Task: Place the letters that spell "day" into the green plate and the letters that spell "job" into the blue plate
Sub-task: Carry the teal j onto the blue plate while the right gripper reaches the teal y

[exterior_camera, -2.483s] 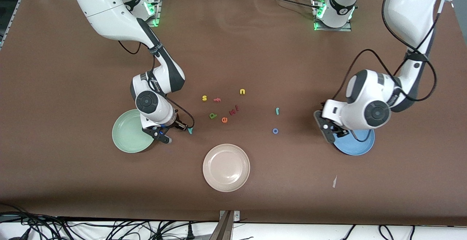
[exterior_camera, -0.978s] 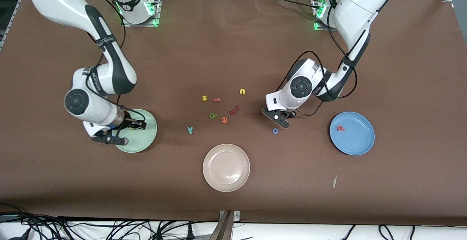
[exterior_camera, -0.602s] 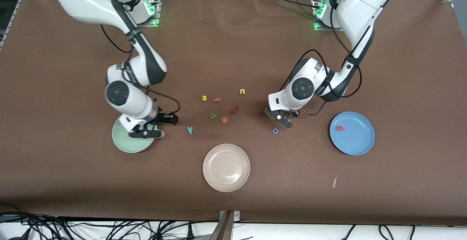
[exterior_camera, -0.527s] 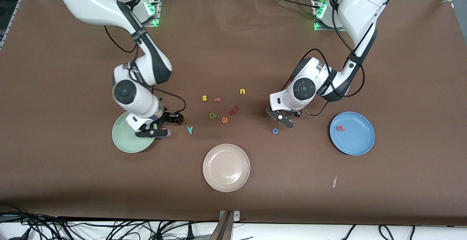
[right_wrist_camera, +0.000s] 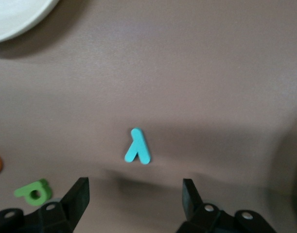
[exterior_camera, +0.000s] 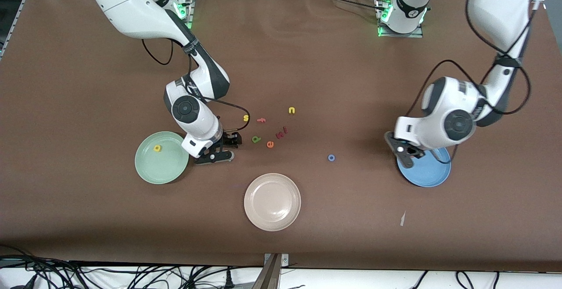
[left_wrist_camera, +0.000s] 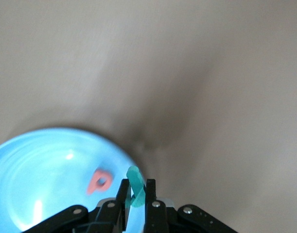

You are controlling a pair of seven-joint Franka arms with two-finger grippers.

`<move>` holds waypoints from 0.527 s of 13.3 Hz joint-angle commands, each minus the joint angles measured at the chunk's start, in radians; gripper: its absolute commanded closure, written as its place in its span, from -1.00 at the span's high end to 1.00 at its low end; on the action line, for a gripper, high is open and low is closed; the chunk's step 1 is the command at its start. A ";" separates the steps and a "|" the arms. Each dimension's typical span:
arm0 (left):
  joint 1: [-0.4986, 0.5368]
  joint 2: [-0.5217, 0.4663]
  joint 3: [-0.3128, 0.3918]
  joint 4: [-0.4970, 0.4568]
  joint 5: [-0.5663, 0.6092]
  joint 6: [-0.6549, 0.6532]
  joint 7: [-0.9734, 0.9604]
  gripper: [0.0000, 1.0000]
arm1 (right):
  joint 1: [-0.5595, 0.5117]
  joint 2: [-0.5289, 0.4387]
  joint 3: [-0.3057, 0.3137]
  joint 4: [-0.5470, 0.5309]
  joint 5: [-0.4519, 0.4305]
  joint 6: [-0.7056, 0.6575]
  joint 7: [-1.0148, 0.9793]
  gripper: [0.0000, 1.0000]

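My left tool (left_wrist_camera: 136,196) up over blue plate (exterior_camera: 432,175) edge, shut tight on teal j (left_wrist_camera: 134,187). Red b (left_wrist_camera: 99,180) lies in blue plate. My right tool (right_wrist_camera: 133,201) wide open, low over teal y (right_wrist_camera: 137,146) on worktop (exterior_camera: 307,69). Green d (exterior_camera: 256,139) just beside. Yellow a (exterior_camera: 157,148) in green plate (exterior_camera: 151,170). Blue o (exterior_camera: 331,157) on worktop, between beige plate (exterior_camera: 272,202) and blue plate.

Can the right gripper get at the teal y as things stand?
Probably yes. The right gripper hangs open just above the teal y, which lies flat on bare table, apart from the green d.
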 commanded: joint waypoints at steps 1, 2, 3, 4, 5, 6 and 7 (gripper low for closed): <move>0.063 -0.003 -0.013 -0.001 0.014 -0.017 0.156 -1.00 | 0.007 0.026 -0.011 0.032 -0.017 0.013 -0.051 0.70; 0.080 0.006 -0.010 -0.001 0.018 -0.014 0.179 -1.00 | 0.007 0.036 -0.012 0.032 -0.019 0.033 -0.064 0.70; 0.104 0.017 -0.012 0.000 0.018 -0.006 0.207 -0.89 | 0.009 0.049 -0.012 0.034 -0.019 0.056 -0.065 0.69; 0.111 0.023 -0.013 0.002 0.011 -0.003 0.225 -0.45 | 0.018 0.063 -0.014 0.038 -0.019 0.073 -0.064 0.66; 0.111 0.023 -0.015 0.002 0.008 -0.002 0.226 0.89 | 0.028 0.069 -0.025 0.040 -0.019 0.078 -0.058 0.63; 0.111 0.020 -0.019 0.002 0.006 -0.003 0.226 1.00 | 0.042 0.072 -0.035 0.043 -0.017 0.078 -0.056 0.61; 0.100 0.015 -0.021 0.005 0.006 -0.003 0.218 1.00 | 0.048 0.077 -0.041 0.043 -0.017 0.078 -0.054 0.61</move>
